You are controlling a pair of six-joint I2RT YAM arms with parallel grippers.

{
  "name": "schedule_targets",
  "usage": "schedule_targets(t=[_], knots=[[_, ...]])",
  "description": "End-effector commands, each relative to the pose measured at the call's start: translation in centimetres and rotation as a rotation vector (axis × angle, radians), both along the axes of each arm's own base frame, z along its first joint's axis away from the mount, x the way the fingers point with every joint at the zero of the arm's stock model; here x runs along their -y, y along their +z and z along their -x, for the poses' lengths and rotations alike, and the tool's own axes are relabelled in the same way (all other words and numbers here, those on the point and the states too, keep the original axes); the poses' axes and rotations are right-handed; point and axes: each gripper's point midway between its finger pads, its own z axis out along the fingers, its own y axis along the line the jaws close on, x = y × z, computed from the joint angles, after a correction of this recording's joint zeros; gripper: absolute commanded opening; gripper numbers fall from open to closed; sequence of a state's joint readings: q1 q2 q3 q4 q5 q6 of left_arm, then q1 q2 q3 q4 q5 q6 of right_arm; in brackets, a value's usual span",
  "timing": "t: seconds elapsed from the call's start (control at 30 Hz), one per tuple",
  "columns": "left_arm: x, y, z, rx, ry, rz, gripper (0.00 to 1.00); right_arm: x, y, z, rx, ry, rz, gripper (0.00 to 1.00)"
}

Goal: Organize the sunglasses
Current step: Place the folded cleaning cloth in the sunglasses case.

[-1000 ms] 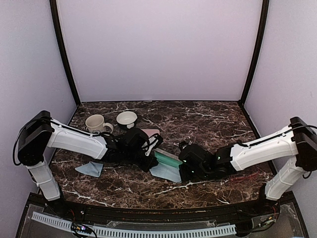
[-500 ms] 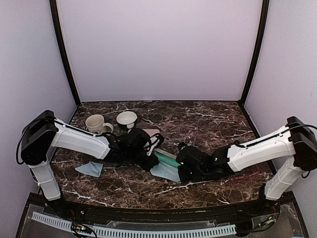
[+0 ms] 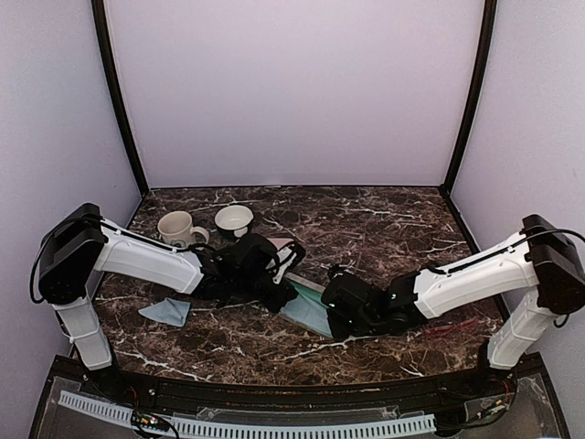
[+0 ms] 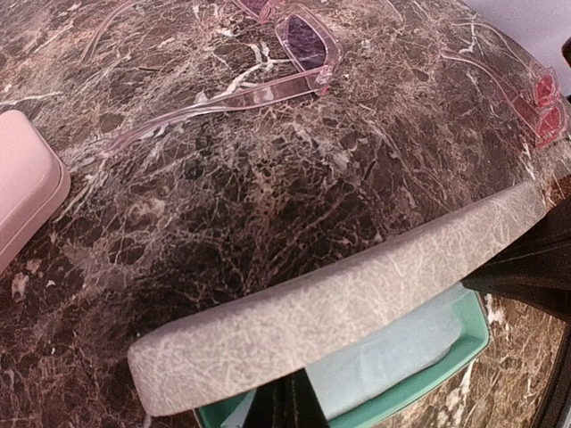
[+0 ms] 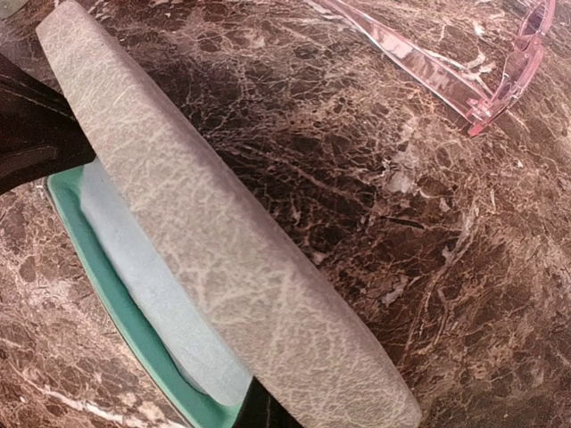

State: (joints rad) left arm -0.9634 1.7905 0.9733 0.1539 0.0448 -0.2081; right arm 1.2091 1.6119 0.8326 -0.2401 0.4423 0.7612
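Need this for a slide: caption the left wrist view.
Grey case lid raised over teal interior; pink-framed sunglasses lie on marble beyond.

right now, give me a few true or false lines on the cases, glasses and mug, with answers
1. The grey case is open. True.
2. A pair of glasses lies inside the grey case. False: only something light blue, a cloth or lining, shows inside; both pairs lie on the table.
3. The mug stands beside a bowl at the back left. True.
4. The pink case is open. False: it looks shut.
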Motion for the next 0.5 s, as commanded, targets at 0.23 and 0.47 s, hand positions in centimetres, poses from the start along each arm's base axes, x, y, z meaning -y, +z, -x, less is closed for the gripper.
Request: schedule_targets(t=[0.23,0.47], knots=[[-0.56,-1.32,-0.05,-0.004,0.001,-0.027,0.0,-0.75,0.32,-0.11,0.014,0.0,0.002,0.0],[-0.74,-1.01,-0.27,0.002,0.015,-0.033,0.1,-0.8,0.82,-0.19,0.021,-0.005,-0.004,0.02]])
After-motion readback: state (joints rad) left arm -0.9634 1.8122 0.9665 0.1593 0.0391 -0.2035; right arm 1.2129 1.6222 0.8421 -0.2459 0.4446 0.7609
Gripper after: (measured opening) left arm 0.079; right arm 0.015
